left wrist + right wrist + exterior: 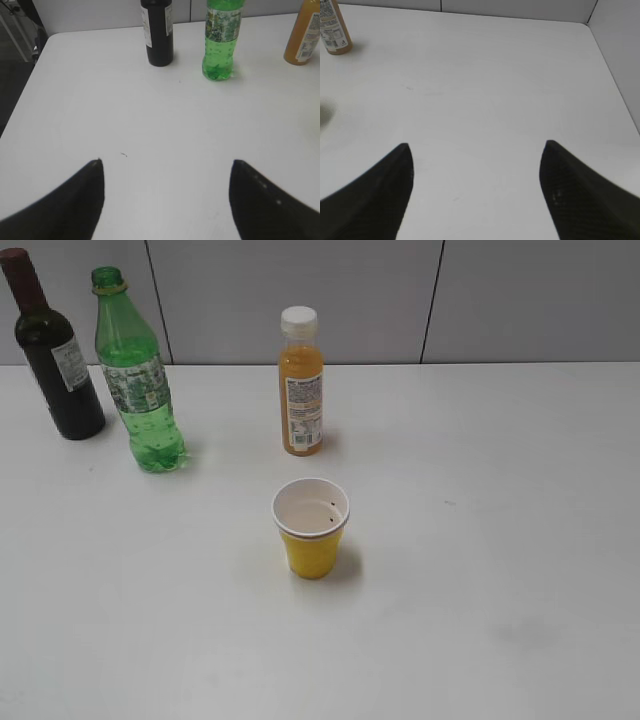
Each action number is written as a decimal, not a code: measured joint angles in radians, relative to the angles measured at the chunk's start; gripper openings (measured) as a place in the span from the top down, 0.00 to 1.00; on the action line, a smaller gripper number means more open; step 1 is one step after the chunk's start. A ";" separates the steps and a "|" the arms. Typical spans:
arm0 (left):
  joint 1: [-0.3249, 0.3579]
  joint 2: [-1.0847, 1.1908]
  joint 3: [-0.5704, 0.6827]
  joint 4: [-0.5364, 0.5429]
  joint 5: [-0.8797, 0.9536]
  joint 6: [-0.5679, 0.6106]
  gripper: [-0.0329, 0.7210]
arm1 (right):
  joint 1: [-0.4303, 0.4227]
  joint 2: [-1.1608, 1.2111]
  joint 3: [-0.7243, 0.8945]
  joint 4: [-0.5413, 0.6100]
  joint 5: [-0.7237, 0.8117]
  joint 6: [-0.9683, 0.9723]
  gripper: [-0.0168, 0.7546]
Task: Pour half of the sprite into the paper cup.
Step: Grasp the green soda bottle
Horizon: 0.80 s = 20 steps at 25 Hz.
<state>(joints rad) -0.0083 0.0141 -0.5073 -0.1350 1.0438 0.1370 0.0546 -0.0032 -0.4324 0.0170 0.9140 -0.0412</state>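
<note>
The sprite (138, 380), a tall green bottle with a green cap, stands upright at the back left of the white table; its lower half also shows in the left wrist view (220, 45). The paper cup (311, 528), yellow with a white inside, stands upright in the middle, empty. My left gripper (166, 162) is open and empty, well short of the sprite. My right gripper (476, 145) is open and empty over bare table. Neither gripper shows in the exterior view. The cup is only a blur at the right wrist view's left edge.
A dark wine bottle (55, 355) stands left of the sprite, also in the left wrist view (158, 32). An orange juice bottle (301, 385) with a white cap stands behind the cup. The table's left edge (20, 95) and a right wall (620, 55) are near.
</note>
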 joint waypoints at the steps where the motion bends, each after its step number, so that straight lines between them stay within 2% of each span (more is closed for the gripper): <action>1: 0.000 0.000 0.000 0.000 0.000 0.000 0.17 | 0.000 0.000 0.000 0.000 0.001 0.000 0.21; 20: 0.000 0.000 0.000 0.000 0.000 0.000 0.17 | 0.000 0.000 0.020 0.000 0.023 -0.001 0.21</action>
<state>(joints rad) -0.0083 0.0141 -0.5073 -0.1350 1.0438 0.1370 0.0546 -0.0032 -0.4125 0.0170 0.9366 -0.0422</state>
